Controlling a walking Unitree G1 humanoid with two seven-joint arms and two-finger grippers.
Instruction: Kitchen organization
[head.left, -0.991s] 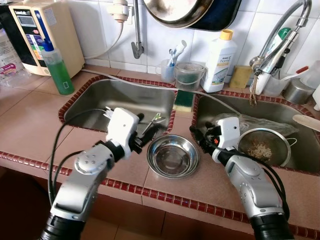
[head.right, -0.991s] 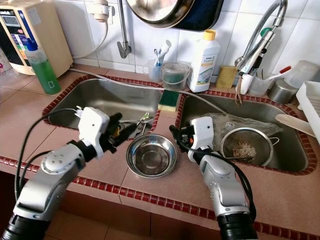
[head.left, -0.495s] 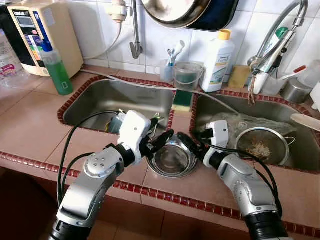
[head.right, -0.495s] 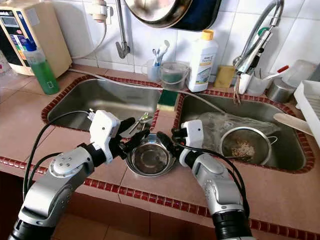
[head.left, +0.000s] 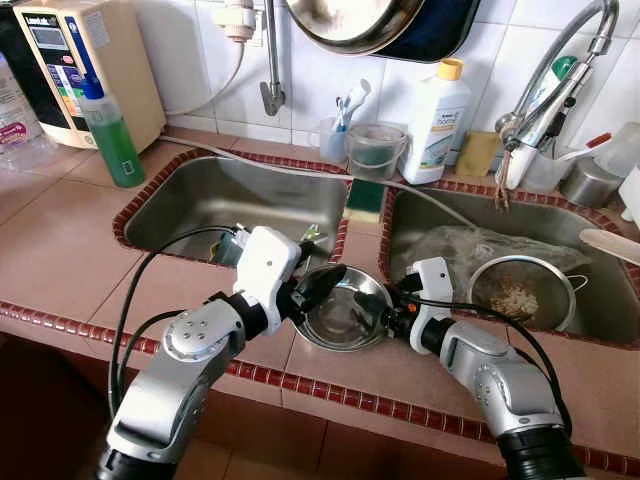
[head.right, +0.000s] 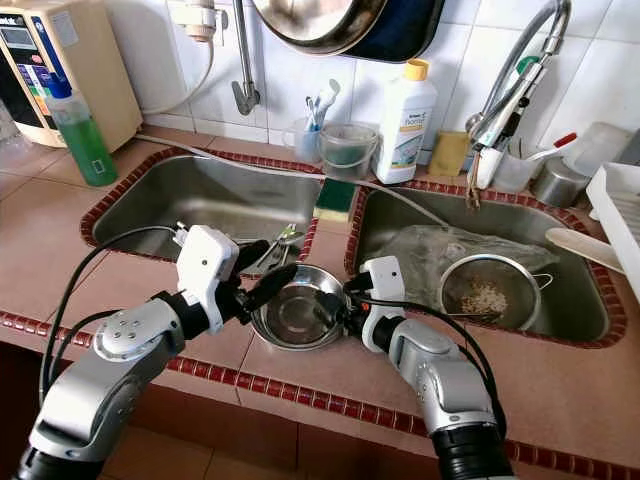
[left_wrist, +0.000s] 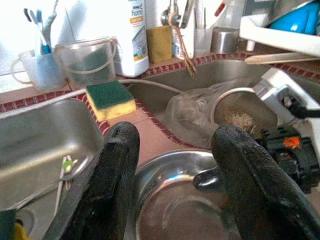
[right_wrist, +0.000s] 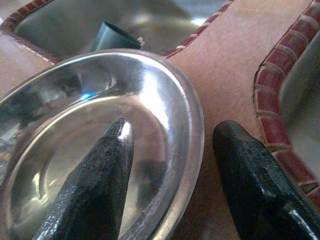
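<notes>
The right gripper (right_wrist: 170, 165) is straddling the steel bowl (head.left: 343, 308)'s 3 o'clock rim, fingers apart, apparently not yet clamped; the open, empty left gripper (head.left: 318, 284) is hovering at 9 o'clock. A shallow pinch risks the slick rim slipping.

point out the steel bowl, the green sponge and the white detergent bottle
steel bowl (head.left: 340, 318), left eye view, inner bottom
green sponge (head.left: 366, 195), left eye view, top face
white detergent bottle (head.right: 405, 110), right eye view, front label
</notes>
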